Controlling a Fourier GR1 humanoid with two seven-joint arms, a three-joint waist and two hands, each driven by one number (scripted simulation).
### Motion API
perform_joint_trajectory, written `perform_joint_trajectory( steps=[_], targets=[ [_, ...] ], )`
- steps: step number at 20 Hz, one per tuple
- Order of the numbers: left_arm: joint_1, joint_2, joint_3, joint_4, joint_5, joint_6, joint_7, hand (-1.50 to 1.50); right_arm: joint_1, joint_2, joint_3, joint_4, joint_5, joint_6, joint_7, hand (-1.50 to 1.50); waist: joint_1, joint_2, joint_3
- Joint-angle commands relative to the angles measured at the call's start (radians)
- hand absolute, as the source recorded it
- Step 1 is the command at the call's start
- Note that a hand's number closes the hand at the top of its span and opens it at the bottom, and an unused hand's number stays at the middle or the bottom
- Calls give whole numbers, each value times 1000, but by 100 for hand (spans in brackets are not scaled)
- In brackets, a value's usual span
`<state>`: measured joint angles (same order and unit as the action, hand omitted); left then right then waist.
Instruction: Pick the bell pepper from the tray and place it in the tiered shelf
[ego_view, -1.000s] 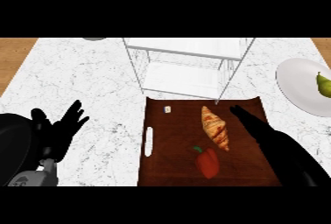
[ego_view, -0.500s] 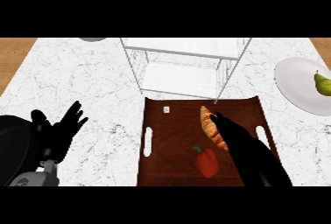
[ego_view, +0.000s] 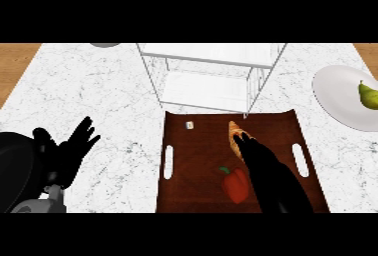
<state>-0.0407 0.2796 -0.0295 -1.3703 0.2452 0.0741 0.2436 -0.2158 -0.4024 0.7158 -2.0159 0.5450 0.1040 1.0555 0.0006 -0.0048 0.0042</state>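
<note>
A red bell pepper (ego_view: 235, 185) with a green stem lies on the dark brown tray (ego_view: 193, 170), near its front. My right hand (ego_view: 260, 156) reaches over the tray with straight fingers, just right of the pepper, covering most of a croissant (ego_view: 234, 131). The hand holds nothing. The white wire tiered shelf (ego_view: 209, 75) stands directly behind the tray. My left hand (ego_view: 68, 150) rests open on the counter at the lower left, fingers up.
A white plate (ego_view: 338, 100) with a green pear (ego_view: 367, 95) sits at the right edge. A small white tag (ego_view: 189, 125) lies at the tray's back. A grey object (ego_view: 105, 44) peeks in at the top left. Wooden strips border the marble counter.
My right hand has swept left from the tray's right rim to above the croissant, close beside the pepper. The left hand has stayed put.
</note>
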Motion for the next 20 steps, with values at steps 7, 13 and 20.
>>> perform_joint_trajectory(
  steps=[7,13,20],
  targets=[
    [45,-13,14,-20,-19,-15,35,0,65,78,-8,192,154,-23,-64,-150,4,4,-4],
    [-28,-40,45,81,-38,-38,5,0,122,66,-59,171,218,-6,-154,-150,-3,5,-4],
    [-26,-39,56,13,-56,-37,72,0,64,185,-132,363,260,-64,-279,-150,1,5,-4]
  ],
)
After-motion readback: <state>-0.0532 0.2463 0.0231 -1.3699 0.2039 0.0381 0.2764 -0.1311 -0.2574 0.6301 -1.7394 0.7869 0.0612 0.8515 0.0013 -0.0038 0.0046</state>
